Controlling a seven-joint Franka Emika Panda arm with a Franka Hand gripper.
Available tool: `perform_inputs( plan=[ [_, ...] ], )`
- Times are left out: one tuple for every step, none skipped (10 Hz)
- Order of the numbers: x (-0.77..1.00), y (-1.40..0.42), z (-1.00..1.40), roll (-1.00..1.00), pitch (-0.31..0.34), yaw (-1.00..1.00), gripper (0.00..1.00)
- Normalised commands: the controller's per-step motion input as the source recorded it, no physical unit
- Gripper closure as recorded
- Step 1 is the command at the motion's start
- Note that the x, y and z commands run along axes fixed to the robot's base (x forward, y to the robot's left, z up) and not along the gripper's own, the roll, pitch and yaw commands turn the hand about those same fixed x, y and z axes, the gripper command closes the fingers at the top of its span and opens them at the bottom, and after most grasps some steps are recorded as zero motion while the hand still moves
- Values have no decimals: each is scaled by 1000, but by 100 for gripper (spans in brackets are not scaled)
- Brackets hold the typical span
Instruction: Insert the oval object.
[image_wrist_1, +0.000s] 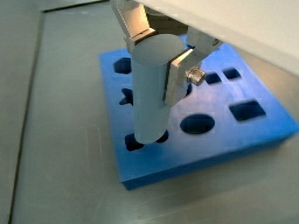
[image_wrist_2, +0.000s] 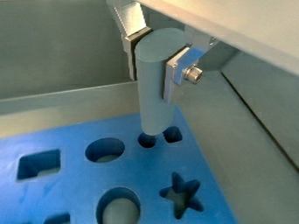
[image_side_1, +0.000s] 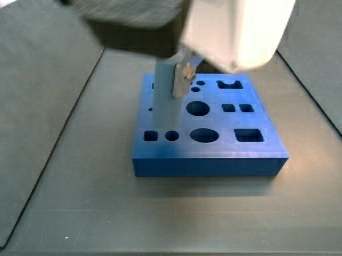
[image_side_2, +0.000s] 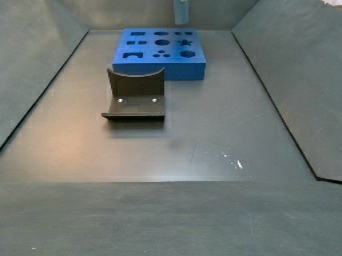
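- A wrist view shows the two-finger gripper (image_wrist_1: 162, 54) with its flat silver plates pinching the oval object, a long, smooth, pale blue-grey rod (image_wrist_1: 149, 87), held upright over the flat blue block with shaped cut-outs (image_wrist_1: 251, 131).
- In both wrist views the rod hangs straight down from between the fingers, and its lower end hangs in the air above the block, near two small dark holes, one round and one square.
- A side view places the same rod (image_side_1: 163, 92) below the gripper's white body, standing over the row of small openings near one edge of the block (image_side_1: 214, 152).
- In a side view taken from farther off, the block (image_side_2: 163, 52) lies at the far end of the grey floor, with the dark L-shaped fixture (image_side_2: 134, 96) just in front of it; the gripper itself is nearly out of frame at the top edge.
- Judged from this, the insertion step is in hand: the rod is carried but not yet lined up or seated.
- The next move appears to call for a sideways shift to over the oval hole, then a straight descent, keeping the rod vertical and its oval section matched to the opening, and only then letting the fingers part.
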Motion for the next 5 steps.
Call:
perform_inputs(
  plan=[
    [0, -31, -474, 0, -6, -1000, 100],
    [0, -23, -346, 0, 0, -1000, 100],
    [134, -43, -160, -53, 0, -951, 100],
    [117, -37, -26, -97, 0, -954, 100],
    [166, -34, -37, -100, 0, -920, 100]
  ],
)
